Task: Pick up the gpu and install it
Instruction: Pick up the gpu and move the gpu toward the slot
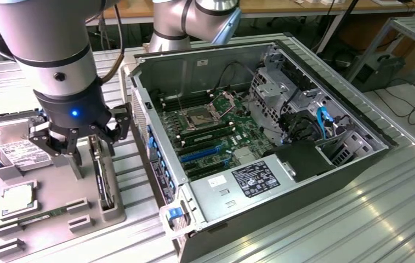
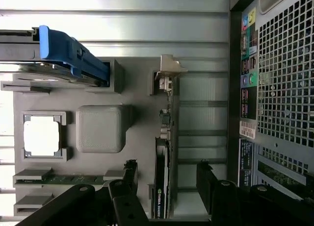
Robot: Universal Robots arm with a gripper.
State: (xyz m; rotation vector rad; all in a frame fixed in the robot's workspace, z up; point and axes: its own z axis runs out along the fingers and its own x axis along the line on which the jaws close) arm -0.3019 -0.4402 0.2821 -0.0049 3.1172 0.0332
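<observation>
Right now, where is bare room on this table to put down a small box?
The ribbed table is bare on the exterior view's right of the computer case. Crowded: the parts tray on that view's left, where the open tool hangs over the gpu, close beside the case.

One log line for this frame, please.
phase: pre-grasp | tool: open, over gpu, holding nothing | gpu: on edge in gray holder, beside case | case: open, gpu not installed

The spread hand (image 2: 167,166) straddles the gpu (image 2: 163,138), which stands on edge in a grey holder (image 2: 140,96).
</observation>
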